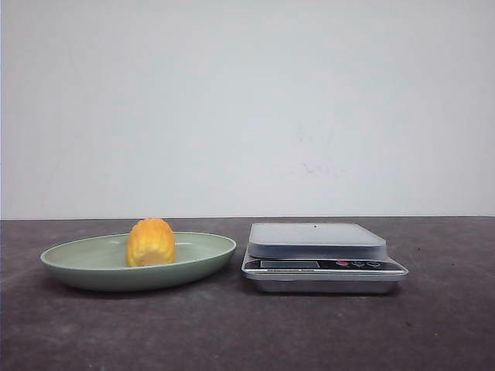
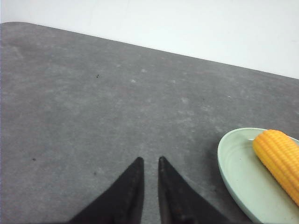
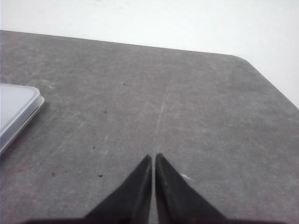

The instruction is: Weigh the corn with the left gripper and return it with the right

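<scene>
The corn [image 1: 151, 242], a short yellow-orange cob piece, lies in a pale green plate [image 1: 77, 259] at the left of the table. It also shows in the left wrist view [image 2: 279, 158], on the plate [image 2: 236, 172]. A silver kitchen scale [image 1: 319, 255] with a grey platform stands to the right of the plate; its corner shows in the right wrist view [image 3: 14, 112]. My left gripper [image 2: 149, 159] is nearly shut, a narrow gap between the tips, empty, above bare table left of the plate. My right gripper [image 3: 153, 156] is shut and empty, over bare table right of the scale. Neither arm shows in the front view.
The dark grey tabletop [image 1: 247, 332] ends at a white wall behind. Its rounded far corners show in both wrist views.
</scene>
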`<state>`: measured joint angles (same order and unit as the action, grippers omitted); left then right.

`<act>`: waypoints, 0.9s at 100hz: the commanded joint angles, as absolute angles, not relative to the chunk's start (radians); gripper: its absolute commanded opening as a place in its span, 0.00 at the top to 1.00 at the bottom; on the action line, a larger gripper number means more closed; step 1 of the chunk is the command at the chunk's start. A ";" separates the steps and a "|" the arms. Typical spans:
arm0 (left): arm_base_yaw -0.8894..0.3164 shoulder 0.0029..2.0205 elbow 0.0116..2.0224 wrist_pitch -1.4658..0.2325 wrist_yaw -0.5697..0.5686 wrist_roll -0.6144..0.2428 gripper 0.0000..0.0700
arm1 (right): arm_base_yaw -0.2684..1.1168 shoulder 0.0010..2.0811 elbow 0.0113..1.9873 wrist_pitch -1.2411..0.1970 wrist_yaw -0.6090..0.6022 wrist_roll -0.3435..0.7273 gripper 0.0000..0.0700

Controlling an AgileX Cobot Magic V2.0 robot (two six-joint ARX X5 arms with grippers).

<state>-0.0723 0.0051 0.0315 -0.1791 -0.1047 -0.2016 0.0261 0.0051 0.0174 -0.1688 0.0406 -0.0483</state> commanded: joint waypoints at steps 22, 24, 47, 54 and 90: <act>-0.072 0.003 0.014 -0.172 -0.104 -0.226 0.98 | 0.029 0.004 0.013 -0.176 -0.003 0.067 0.99; -0.072 0.003 0.014 -0.173 -0.104 -0.223 0.98 | 0.029 0.004 0.013 -0.176 -0.004 0.068 0.99; -0.072 0.005 0.014 -0.179 -0.114 -0.278 0.98 | 0.030 0.005 0.017 -0.166 -0.004 0.159 0.99; -0.072 0.006 0.022 -0.179 -0.113 -0.352 0.98 | 0.032 0.007 0.041 -0.200 -0.003 0.181 0.99; -0.076 0.245 0.393 -0.199 -0.094 -0.370 0.98 | 0.035 0.257 0.372 -0.253 -0.001 0.285 1.00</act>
<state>-0.0746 0.1722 0.2970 -0.2085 -0.0986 -0.4061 0.0326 0.1875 0.3077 -0.2516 -0.0010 0.2535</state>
